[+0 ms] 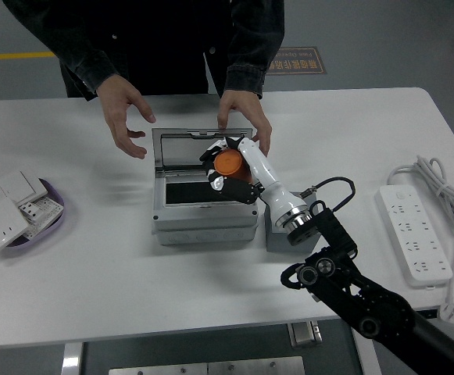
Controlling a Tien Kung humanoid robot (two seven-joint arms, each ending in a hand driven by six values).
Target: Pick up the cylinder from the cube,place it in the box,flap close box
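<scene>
My right hand is shut on the orange cylinder and holds it above the open grey box, over its dark opening. The box lid stands upright at the back. The dark grey cube sits right of the box, mostly hidden behind my right forearm. A person stands at the far side; one hand touches the lid's top right edge, the other hand hovers spread near the lid's left corner. My left arm is out of view.
A purple dish with white switch plates sits at the left edge. A white power strip with its cable lies at the right.
</scene>
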